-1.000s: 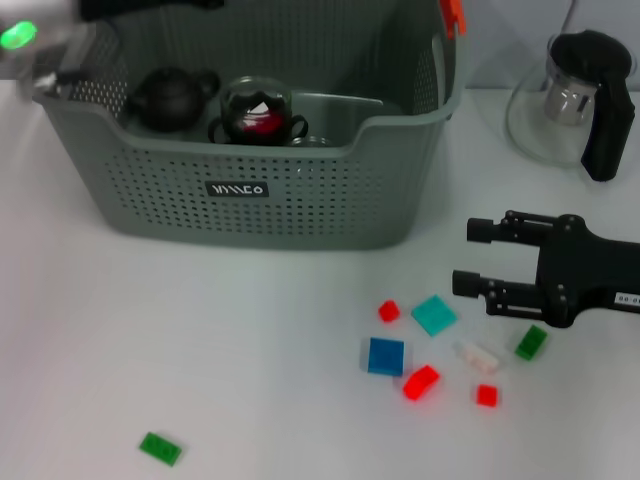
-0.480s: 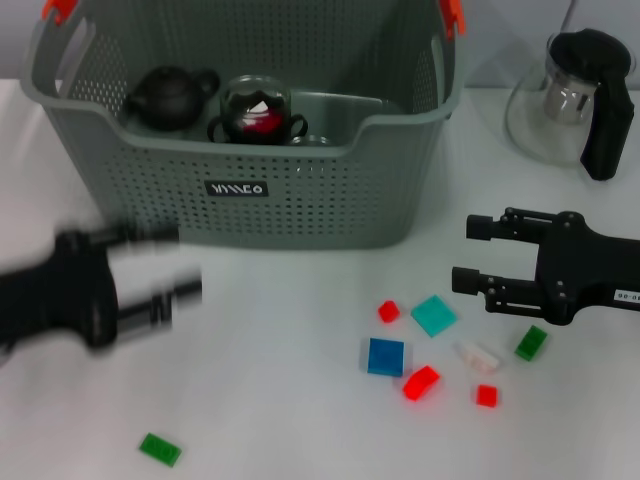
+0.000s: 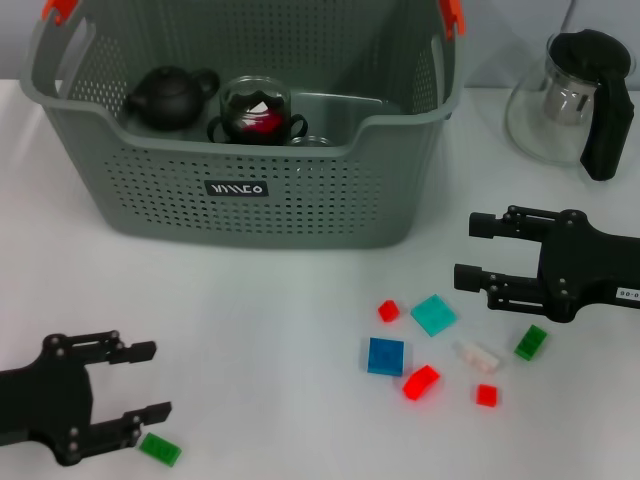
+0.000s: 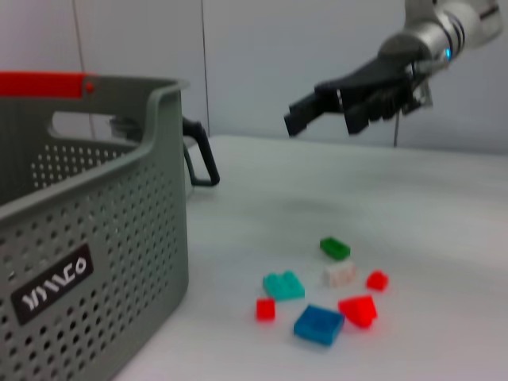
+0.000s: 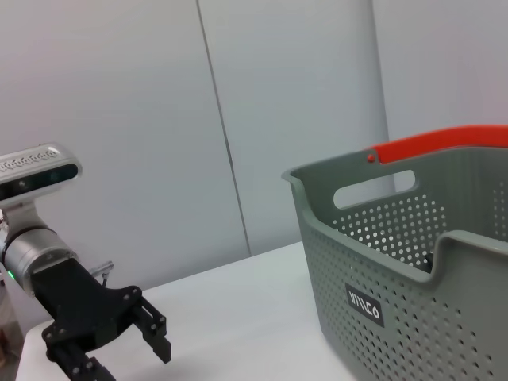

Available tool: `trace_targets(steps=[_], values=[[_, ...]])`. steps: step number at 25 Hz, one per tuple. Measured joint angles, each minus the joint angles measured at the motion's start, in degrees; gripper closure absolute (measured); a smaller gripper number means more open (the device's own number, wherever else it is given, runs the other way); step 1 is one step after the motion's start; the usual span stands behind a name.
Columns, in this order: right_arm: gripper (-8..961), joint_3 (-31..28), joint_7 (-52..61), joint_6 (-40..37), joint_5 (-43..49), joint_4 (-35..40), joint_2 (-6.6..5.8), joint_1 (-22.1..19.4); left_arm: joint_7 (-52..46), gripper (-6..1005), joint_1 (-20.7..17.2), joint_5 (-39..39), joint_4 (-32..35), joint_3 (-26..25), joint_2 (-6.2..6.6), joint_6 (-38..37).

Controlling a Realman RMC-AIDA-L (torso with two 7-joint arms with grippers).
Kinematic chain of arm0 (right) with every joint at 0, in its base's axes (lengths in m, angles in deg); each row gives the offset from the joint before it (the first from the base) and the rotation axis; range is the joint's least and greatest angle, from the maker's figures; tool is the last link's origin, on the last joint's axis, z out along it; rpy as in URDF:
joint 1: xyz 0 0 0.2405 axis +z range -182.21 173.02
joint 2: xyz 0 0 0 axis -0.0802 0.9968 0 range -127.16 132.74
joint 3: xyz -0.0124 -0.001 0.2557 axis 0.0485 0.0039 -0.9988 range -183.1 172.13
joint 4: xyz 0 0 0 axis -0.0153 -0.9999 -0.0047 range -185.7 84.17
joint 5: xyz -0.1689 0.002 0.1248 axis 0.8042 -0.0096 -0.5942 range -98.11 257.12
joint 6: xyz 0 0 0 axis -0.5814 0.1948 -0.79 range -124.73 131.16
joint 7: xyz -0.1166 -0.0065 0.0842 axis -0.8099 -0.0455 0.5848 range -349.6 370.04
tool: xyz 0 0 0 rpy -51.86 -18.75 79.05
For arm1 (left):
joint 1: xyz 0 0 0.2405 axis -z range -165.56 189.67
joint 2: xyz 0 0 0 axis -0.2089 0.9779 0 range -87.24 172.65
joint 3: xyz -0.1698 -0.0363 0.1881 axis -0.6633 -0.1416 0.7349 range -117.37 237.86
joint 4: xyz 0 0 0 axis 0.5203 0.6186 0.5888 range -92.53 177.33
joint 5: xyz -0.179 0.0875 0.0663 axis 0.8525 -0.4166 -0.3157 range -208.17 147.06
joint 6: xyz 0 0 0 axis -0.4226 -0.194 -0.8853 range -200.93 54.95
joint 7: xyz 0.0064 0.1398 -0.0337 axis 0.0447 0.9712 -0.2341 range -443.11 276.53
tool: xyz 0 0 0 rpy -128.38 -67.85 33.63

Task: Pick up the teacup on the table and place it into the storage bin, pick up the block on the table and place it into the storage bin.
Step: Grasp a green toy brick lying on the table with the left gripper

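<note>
The large grey perforated plastic storage bin [image 3: 250, 130] with orange clips at its rim and a small black logo label stands at the far left-centre of the white worktop [image 3: 260, 320]. Inside it, against the near wall, sit a dark round teapot [image 3: 170, 97] and, just to its right, a clear glass teacup [image 3: 255, 110] with dark handles and something red inside.

The left end effector [image 3: 140, 382] is low at the near left, its black fingers spread wide and holding nothing. A flat green block [image 3: 160, 449] lies on the worktop just beside its nearer fingertip, slightly nearer than the gap between the fingers.

The right end effector [image 3: 470, 252] hovers at the right, fingers wide apart and empty, pointing left. The remaining blocks lie scattered near it on its near-left side: a small red cube [image 3: 389, 311], a teal square block [image 3: 434, 315], a blue square block [image 3: 386, 356], a red wedge-shaped block [image 3: 421, 382], a white block [image 3: 477, 354], a small red block [image 3: 487, 395] and a green block [image 3: 531, 342] just beneath the wrist.

A glass pitcher with a black handle [image 3: 575, 100] stands at the far right.
</note>
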Motion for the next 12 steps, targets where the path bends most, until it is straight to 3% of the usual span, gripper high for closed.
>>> trace_targets(steps=[12], values=[[213, 0.0, 0.0, -0.2, 0.0, 0.0, 0.00, 0.0, 5.3, 392, -0.7, -6.9, 1.5, -2.0, -0.04, 0.7]])
